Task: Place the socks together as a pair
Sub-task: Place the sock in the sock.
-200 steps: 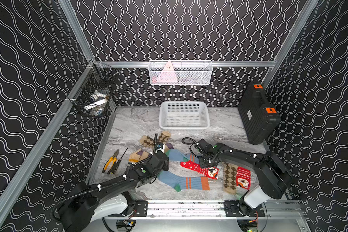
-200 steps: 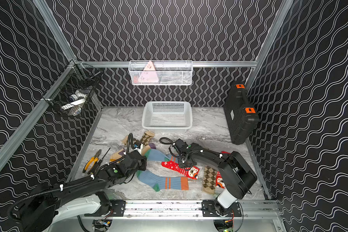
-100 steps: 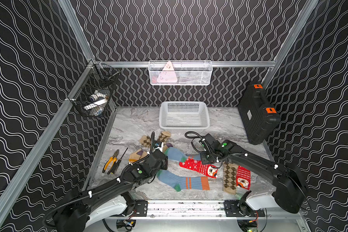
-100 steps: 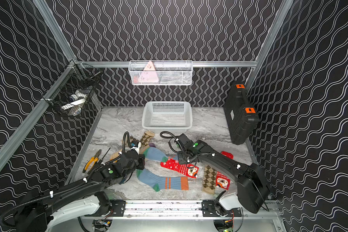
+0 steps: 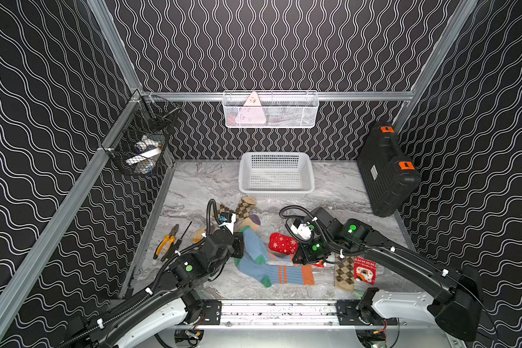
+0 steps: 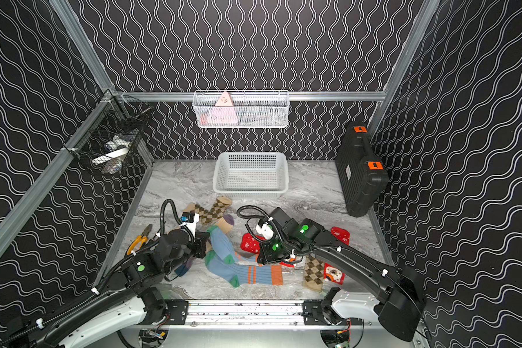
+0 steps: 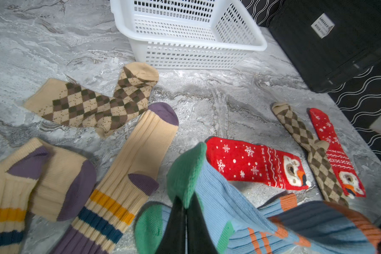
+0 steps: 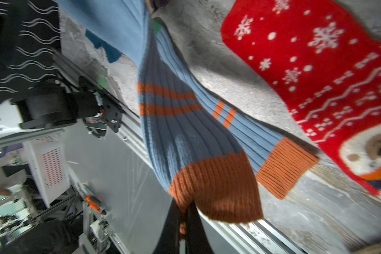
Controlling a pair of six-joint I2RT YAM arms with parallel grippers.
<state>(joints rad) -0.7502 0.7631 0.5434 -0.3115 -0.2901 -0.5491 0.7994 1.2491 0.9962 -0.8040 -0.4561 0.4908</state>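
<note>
Starting at the left edge of the counter [image 5: 338,192], pliers [image 5: 165,244] lie beside a thin dark tool [image 5: 184,231] that is too small to identify. Two cream striped socks [image 7: 141,151] show plainly in the left wrist view only. In both top views the left arm [image 5: 190,268] covers much of them.

A tan argyle sock [image 5: 245,208] lies near the white basket [image 5: 276,191], with one end partly behind the arm's cable loop. The left pincer [image 7: 185,206] is clenched on the green toe of the held blue sock [image 7: 220,195]. This sock spans rightward, raised, to the right pincer [image 8: 183,216], which is clenched on its orange cuff. The right wrist view is smeared, and in both top views the wrist housing hides the fingertips.

The second blue sock [image 5: 287,274] lies flat on the counter, partly under the held one. A red Christmas sock [image 5: 282,243] lies beside them, its face end hidden below the right arm [image 5: 404,259] in both top views.

A second argyle sock [image 5: 344,272] overlaps a second red sock [image 6: 333,274], whose middle that arm covers. A black case [image 5: 386,168] stands against the right wall.
</note>
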